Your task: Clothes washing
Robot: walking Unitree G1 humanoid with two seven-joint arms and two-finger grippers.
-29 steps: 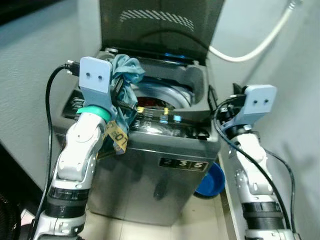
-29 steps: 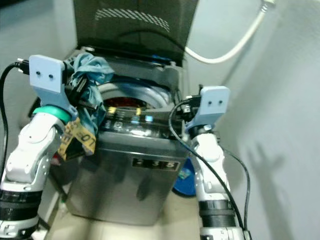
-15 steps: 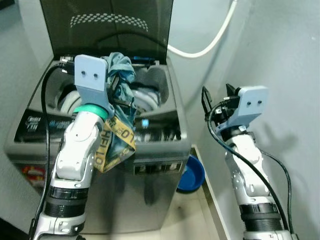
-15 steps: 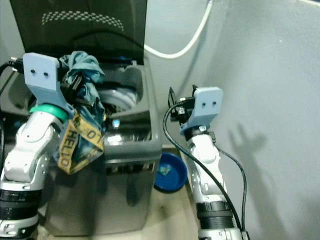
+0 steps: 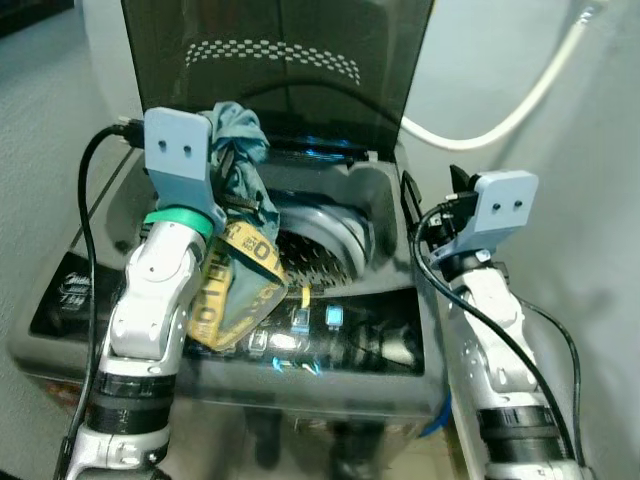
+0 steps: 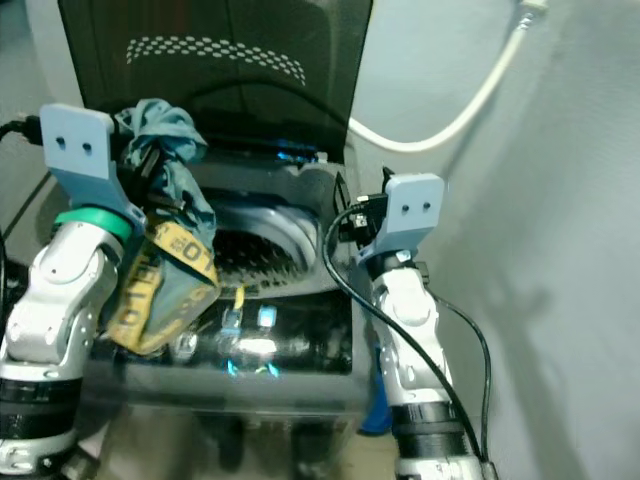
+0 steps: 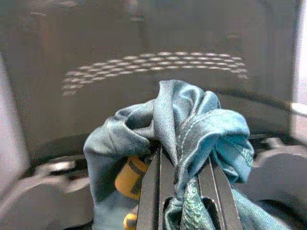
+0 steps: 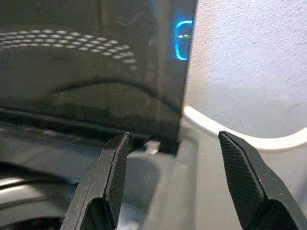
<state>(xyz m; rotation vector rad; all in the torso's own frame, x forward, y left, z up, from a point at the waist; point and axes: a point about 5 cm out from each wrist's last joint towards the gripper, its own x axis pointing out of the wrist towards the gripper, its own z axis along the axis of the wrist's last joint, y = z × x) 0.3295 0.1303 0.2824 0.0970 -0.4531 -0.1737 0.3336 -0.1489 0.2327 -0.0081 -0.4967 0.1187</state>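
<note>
A grey top-loading washing machine (image 5: 390,360) stands before me with its dark lid (image 5: 280,60) raised and its steel drum (image 5: 318,250) open. My left gripper (image 5: 232,172) is shut on a teal garment (image 5: 243,150) with a yellow printed band (image 5: 235,290). It holds the bunch over the machine's open tub; the cloth (image 7: 192,134) wraps around the black fingers (image 7: 154,191). My right gripper (image 5: 432,200) is open at the machine's back right corner, its fingers (image 8: 112,182) spread with nothing between them.
A white hose (image 5: 520,95) curves along the pale wall on the right. Lit blue buttons (image 5: 315,320) glow on the front control panel. Black cables (image 5: 90,230) loop beside both arms. The wall stands close to my right arm.
The camera has come closer and higher over the machine, so the drum opening now shows. The left gripper still holds the garment, now nearer the drum; the right gripper stays open.
</note>
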